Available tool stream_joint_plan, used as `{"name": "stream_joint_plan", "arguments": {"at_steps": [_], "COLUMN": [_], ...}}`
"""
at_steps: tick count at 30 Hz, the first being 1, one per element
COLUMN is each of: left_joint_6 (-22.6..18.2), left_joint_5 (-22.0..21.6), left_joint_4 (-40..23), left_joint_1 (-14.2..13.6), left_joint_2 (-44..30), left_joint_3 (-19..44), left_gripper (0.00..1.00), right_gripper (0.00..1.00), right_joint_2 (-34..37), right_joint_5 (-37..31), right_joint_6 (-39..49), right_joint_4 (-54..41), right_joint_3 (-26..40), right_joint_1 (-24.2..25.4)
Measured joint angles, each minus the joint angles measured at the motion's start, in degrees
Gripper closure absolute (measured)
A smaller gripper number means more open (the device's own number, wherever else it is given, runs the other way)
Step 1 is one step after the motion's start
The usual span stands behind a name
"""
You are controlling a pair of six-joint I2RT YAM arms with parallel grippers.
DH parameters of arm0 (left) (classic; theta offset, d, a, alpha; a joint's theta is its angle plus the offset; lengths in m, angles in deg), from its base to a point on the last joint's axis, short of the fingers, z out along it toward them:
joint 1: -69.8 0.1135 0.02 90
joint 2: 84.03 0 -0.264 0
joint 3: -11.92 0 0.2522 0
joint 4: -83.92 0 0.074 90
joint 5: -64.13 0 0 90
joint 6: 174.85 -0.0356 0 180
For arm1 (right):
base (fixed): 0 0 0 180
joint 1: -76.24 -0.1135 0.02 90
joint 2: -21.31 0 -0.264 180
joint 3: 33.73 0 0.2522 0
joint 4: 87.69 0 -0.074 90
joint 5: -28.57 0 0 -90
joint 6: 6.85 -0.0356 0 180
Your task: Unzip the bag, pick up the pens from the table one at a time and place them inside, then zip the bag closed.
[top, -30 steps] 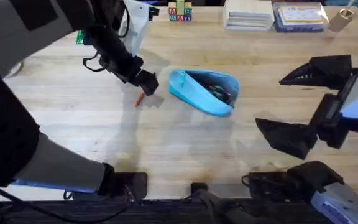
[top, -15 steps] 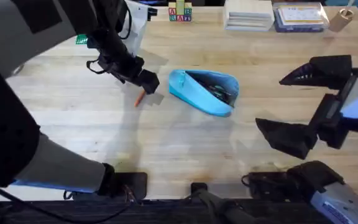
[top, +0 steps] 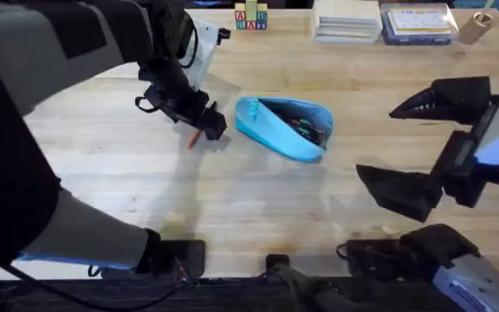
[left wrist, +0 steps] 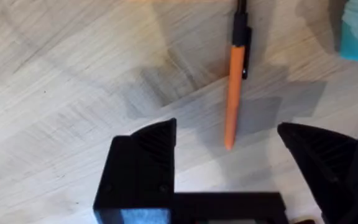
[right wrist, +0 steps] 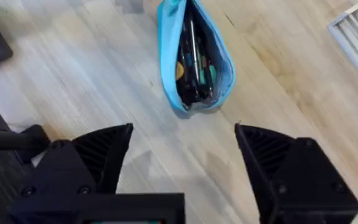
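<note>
The left gripper (left wrist: 229, 165) hangs wide open and empty over an orange pen (left wrist: 235, 93) lying on the wood-grain table (top: 258, 199) just left of the unzipped blue pouch (top: 282, 128); closing cleanly likely means dropping straight down so the fingers straddle the barrel across its width. The right gripper (right wrist: 182, 165), also spread and empty, waits at the right, its wrist camera revealing pens already inside the pouch, which the overhead view barely resolves.
</note>
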Motion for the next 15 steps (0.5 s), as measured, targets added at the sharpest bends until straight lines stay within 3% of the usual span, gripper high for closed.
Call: {"name": "stream_joint_plan", "arguments": {"at_steps": [15], "left_joint_6": [0.0], "left_joint_5": [-0.8], "left_joint_4": [1.4], "left_joint_1": [0.0], "left_joint_2": [0.0], "left_joint_3": [-0.1], "left_gripper": [0.006], "right_gripper": [0.004], "right_joint_2": [0.0], "right_joint_5": [0.0], "right_joint_6": [0.0], "right_joint_4": [0.0], "right_joint_3": [0.0], "right_joint_1": [0.0]}}
